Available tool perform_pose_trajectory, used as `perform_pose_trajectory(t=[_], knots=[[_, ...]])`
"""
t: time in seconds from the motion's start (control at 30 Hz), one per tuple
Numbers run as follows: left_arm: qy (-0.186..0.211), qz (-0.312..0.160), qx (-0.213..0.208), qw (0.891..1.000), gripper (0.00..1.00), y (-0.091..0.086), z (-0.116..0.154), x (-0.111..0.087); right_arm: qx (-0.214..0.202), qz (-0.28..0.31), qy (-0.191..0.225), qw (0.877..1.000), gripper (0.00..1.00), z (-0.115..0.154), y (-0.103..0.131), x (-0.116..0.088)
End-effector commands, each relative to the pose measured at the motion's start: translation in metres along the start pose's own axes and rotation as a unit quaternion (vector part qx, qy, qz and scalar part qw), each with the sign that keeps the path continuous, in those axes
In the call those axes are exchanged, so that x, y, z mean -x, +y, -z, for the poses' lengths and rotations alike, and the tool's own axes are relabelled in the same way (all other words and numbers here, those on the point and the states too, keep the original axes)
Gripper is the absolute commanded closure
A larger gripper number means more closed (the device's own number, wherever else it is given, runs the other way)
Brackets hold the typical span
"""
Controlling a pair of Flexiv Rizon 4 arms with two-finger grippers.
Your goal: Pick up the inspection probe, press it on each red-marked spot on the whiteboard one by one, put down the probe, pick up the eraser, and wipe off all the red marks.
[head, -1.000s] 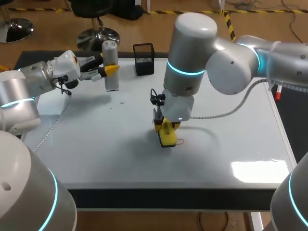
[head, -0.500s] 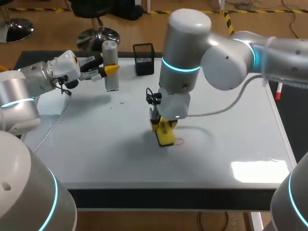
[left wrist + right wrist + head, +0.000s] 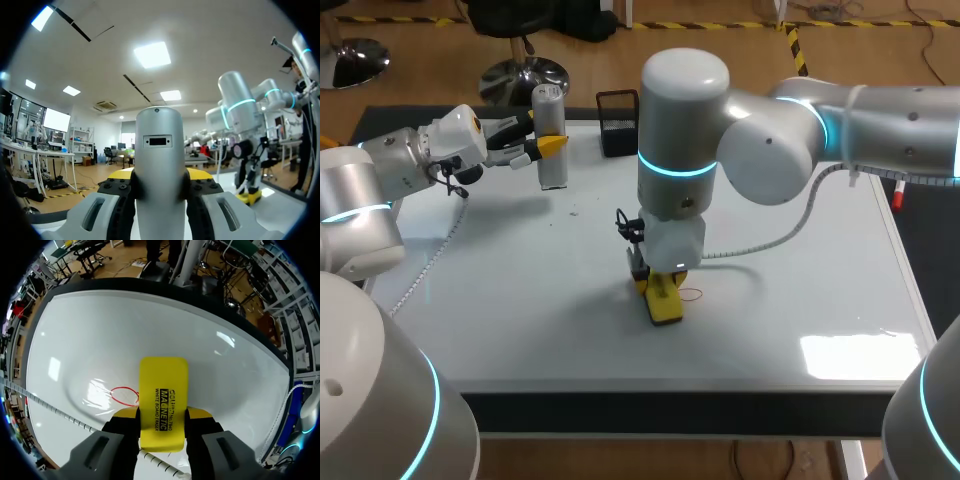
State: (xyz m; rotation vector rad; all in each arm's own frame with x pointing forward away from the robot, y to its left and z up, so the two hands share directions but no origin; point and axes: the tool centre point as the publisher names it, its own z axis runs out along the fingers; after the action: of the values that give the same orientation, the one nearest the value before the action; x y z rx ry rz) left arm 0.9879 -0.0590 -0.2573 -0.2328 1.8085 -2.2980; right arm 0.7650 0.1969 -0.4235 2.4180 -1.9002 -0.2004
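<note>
Your right arm comes in from the table's 2 o'clock side in the head view. It folds at a big elbow over the middle of the whiteboard (image 3: 800, 300), and its wrist points straight down. Your right gripper (image 3: 658, 284) is clamped on the yellow eraser (image 3: 666, 304), one finger on each long side. The eraser lies flat against the board, just to the 6 o'clock side of centre. The right wrist view shows the same hold: your right gripper (image 3: 162, 416) presses the eraser (image 3: 163, 405) from both sides. A thin red mark (image 3: 125, 396), a small loop, runs up to the eraser's side there. In the head view the red mark (image 3: 693, 295) sits just beside the eraser at its 3 o'clock.

Your left arm reaches in low from 9 o'clock, its forearm nearly level. Your left gripper (image 3: 549, 146) lies sideways at the board's 11 o'clock. It is closed on the grey inspection probe (image 3: 551, 135), which stands upright. You cannot tell whether the probe's foot touches the board. In the left wrist view, the gripper (image 3: 160, 176) hugs the probe (image 3: 159, 150) from both sides. A black mesh holder (image 3: 618, 122) stands at the board's 12 o'clock edge.
</note>
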Motion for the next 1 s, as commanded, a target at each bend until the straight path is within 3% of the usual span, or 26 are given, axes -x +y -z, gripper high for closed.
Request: perform_pose_trajectory(t=[0.03, 0.33, 1.0], knots=[[0.000, 0.000, 0.000, 1.000, 1.00, -0.001, -0.001, 0.000, -0.004, 0.001, 0.024, 1.000, 1.00, -0.002, 0.003, 0.001], [0.000, 0.000, 0.000, 1.000, 1.00, -0.001, -0.001, 0.000, -0.009, -0.004, 0.033, 0.999, 1.00, -0.009, 0.009, -0.011], [0.000, 0.000, 0.000, 1.000, 1.00, -0.001, -0.001, 0.000, 0.009, -0.045, 0.042, 0.998, 1.00, -0.027, 0.031, -0.063]])
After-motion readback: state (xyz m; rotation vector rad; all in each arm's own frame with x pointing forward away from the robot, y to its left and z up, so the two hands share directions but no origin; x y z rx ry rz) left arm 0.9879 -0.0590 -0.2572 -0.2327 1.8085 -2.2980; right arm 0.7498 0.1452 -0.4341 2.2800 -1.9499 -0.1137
